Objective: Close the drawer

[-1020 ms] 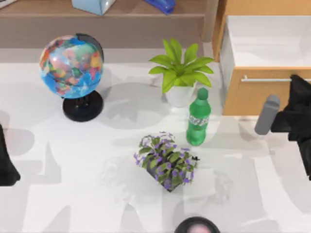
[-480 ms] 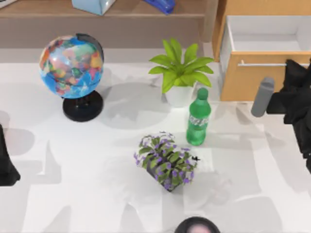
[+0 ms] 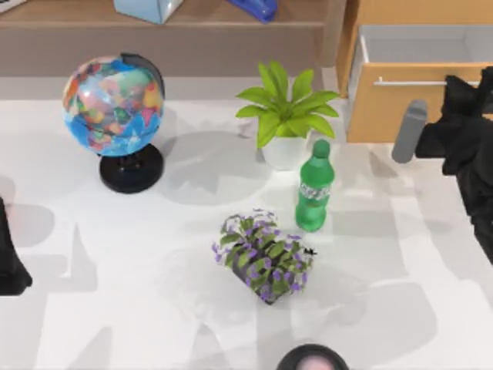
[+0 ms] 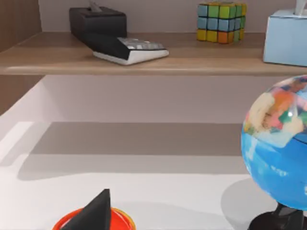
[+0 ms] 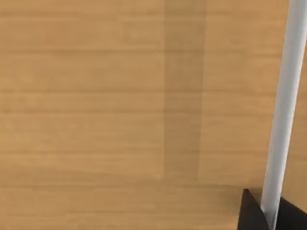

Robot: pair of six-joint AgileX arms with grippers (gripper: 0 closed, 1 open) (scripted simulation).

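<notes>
On our white table stand a globe, a potted plant, a green bottle and a box of purple flowers. The drawer sits at the far right corner, partly open, its white inside showing. Our right gripper presses against its tan front by the silver handle; whether its jaws are spread, we cannot tell. Our left arm is parked at the left edge.
</notes>
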